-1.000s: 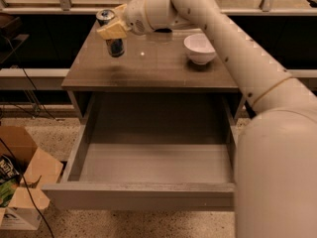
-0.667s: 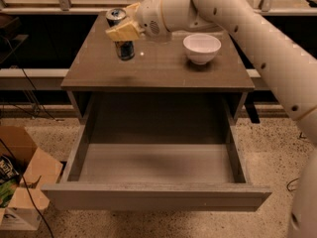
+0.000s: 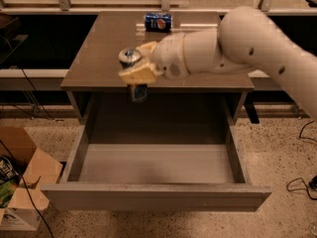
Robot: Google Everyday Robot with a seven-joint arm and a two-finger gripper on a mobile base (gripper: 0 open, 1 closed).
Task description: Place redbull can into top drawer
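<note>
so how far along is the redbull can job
Done: the top drawer stands open and the redbull can is off the table. In hand: the gripper, shut on it, holds it at the table's front edge. Left: lower and release it inside.

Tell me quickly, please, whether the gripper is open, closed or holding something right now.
Gripper: closed on the redbull can, at the front edge of the table, above the open top drawer.

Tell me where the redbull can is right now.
The redbull can is left of centre in the camera view, held in the gripper just past the table's front edge, over the back of the open top drawer.
</note>
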